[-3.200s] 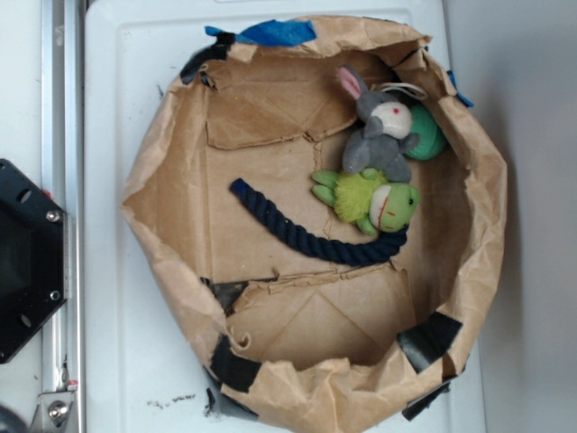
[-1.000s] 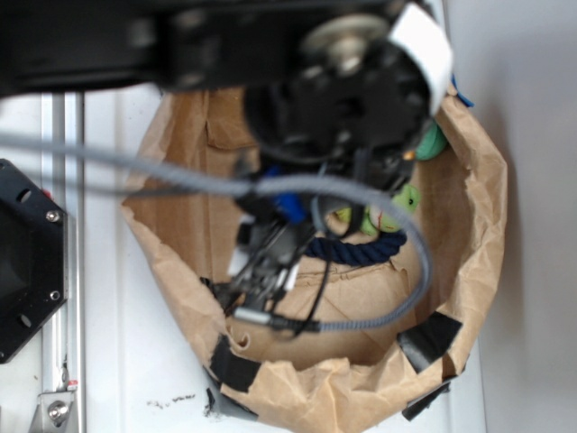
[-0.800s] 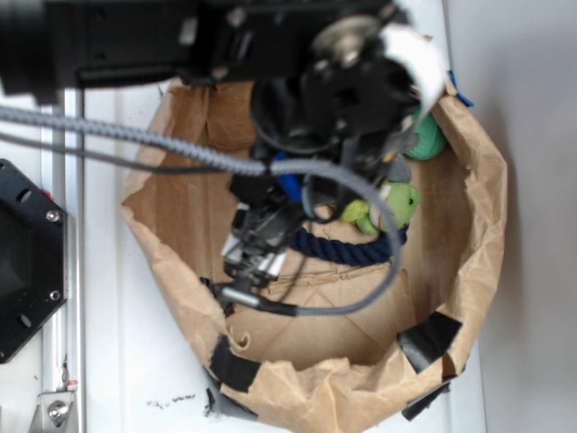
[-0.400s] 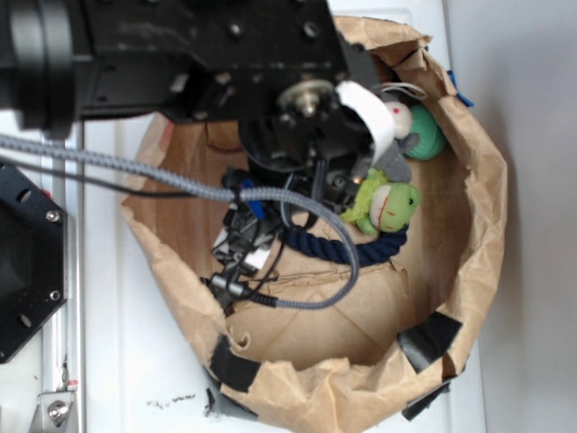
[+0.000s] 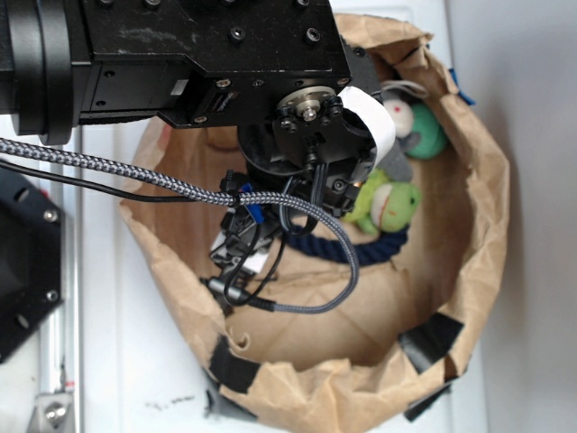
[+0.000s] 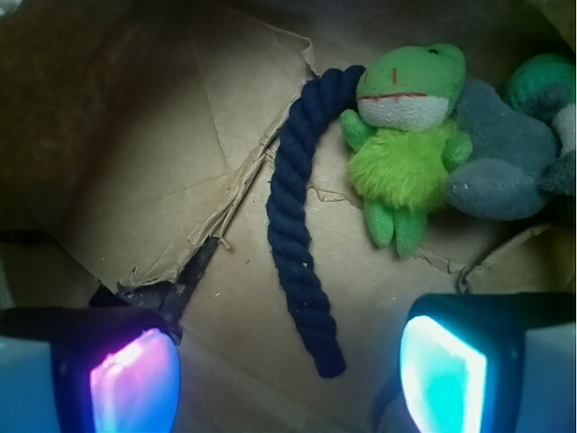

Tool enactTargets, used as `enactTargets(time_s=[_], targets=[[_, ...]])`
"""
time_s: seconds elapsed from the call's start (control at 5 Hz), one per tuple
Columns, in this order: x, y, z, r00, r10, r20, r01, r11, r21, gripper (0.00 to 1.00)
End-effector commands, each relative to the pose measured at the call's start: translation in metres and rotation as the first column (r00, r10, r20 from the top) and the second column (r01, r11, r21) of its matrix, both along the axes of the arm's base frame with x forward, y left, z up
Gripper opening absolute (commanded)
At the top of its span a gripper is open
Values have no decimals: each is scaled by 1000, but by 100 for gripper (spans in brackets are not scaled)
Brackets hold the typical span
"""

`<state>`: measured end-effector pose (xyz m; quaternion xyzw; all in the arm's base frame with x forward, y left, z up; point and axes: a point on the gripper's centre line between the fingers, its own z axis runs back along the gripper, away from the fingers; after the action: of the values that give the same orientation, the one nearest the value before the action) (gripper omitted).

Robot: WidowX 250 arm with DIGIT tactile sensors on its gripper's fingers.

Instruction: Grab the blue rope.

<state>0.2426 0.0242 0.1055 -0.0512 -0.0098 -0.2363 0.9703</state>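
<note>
The blue rope (image 6: 297, 225), thick navy and twisted, lies curved on the brown paper floor of the paper-lined bin (image 5: 469, 253). In the wrist view its blunt near end lies between my fingers and its far end runs under the green frog plush (image 6: 406, 135). In the exterior view only a short stretch of the rope (image 5: 374, 251) shows below the frog (image 5: 388, 203); the arm hides the rest. My gripper (image 6: 288, 383) is open above the rope's end, apart from it, with the pink-lit pad (image 6: 135, 379) left and the cyan-lit pad (image 6: 442, 374) right.
A grey rabbit plush (image 6: 500, 167) and a green ball (image 6: 541, 86) lie beyond the frog. The bin's crumpled paper walls (image 5: 171, 271) rise all round, patched with black tape (image 5: 428, 338). The grey braided cable (image 5: 180, 185) loops under the arm. A black box (image 5: 27, 271) stands at the left.
The arm came in over the bin, which was unoccupied 3.2 s ago, then shifted left in the picture. The rope and plush toys have not moved.
</note>
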Motion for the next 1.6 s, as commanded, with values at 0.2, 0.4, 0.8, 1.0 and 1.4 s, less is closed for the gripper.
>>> enactTargets(time_s=[0.2,0.4,0.8,1.0,1.4], targets=[[16,-9,-50,980,-171,101,173,985,-10,100],[23,-13,-70,977,-191,97,192,981,-3,100],[24,-17,-90,976,-206,68,205,979,22,100],[24,-16,-90,981,-181,73,180,984,19,0],[20,-15,-88,982,-175,71,174,985,22,0]])
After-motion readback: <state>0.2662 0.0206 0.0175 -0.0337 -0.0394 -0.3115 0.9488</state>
